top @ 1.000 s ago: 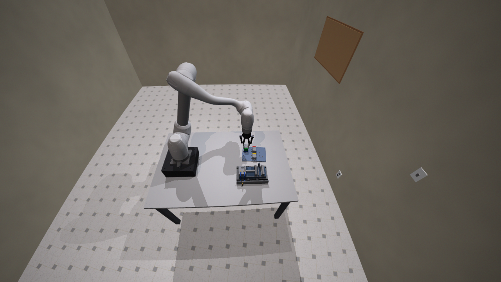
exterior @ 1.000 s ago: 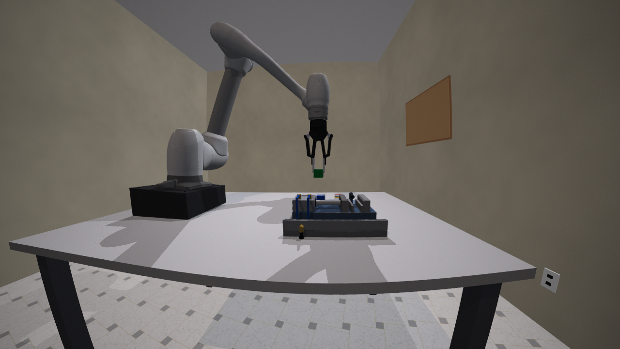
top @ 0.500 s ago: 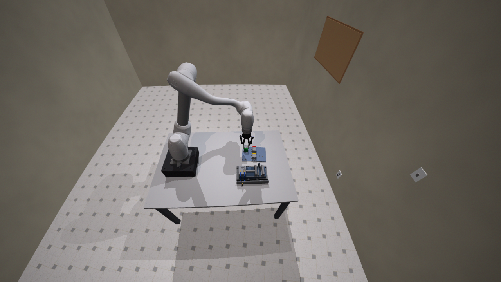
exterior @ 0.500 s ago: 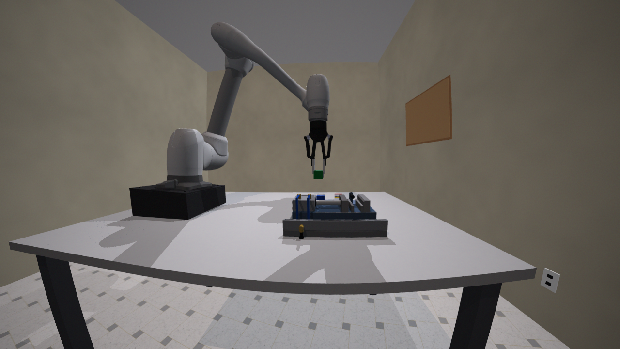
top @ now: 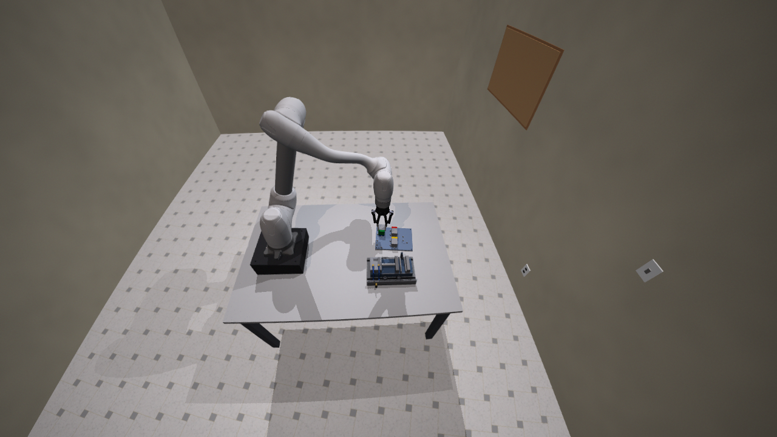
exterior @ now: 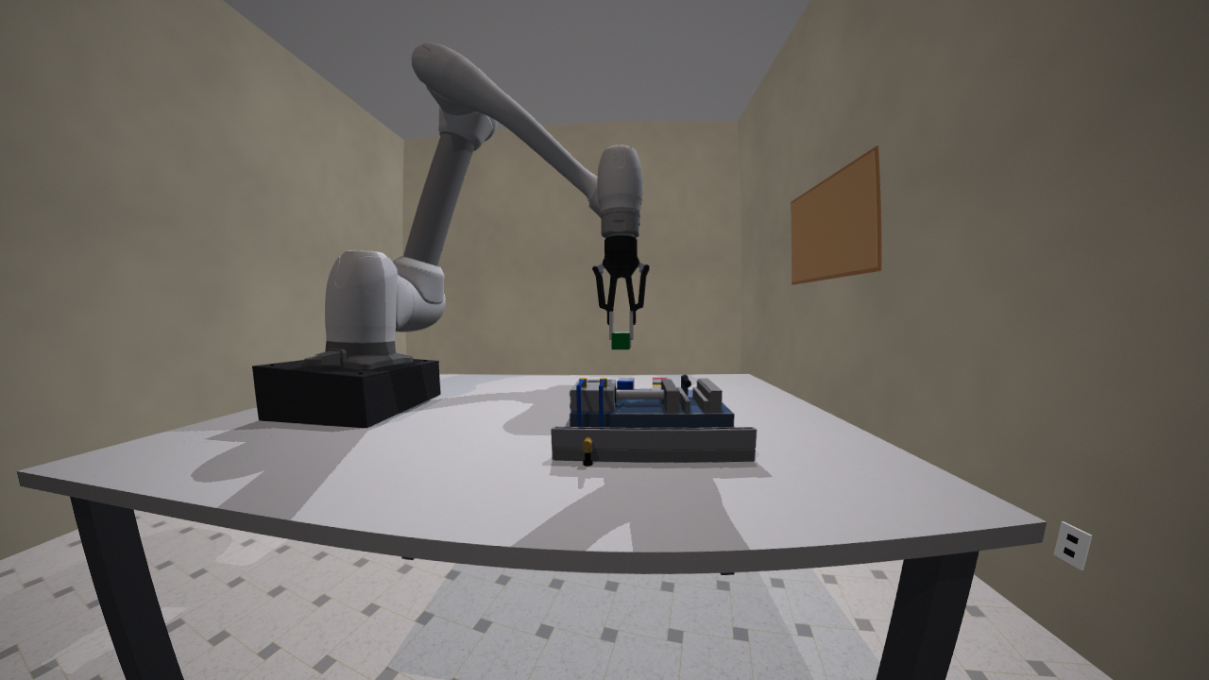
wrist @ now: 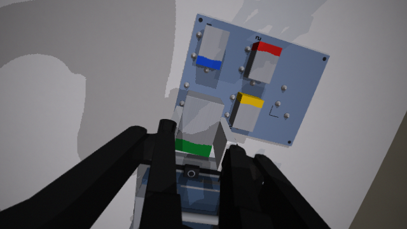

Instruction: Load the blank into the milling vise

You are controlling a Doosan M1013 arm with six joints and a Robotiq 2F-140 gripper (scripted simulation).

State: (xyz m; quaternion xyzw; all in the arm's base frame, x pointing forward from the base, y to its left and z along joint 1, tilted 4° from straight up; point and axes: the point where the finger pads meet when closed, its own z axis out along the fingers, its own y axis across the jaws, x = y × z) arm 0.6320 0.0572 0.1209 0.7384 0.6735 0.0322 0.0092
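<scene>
Green-ended blank (top: 382, 230) (exterior: 621, 340) (wrist: 200, 122) looks stiff, maybe heavy, smooth; our claw (top: 382, 226) (exterior: 621, 328) (wrist: 198, 123) grips long sides, good place for hold.
</scene>
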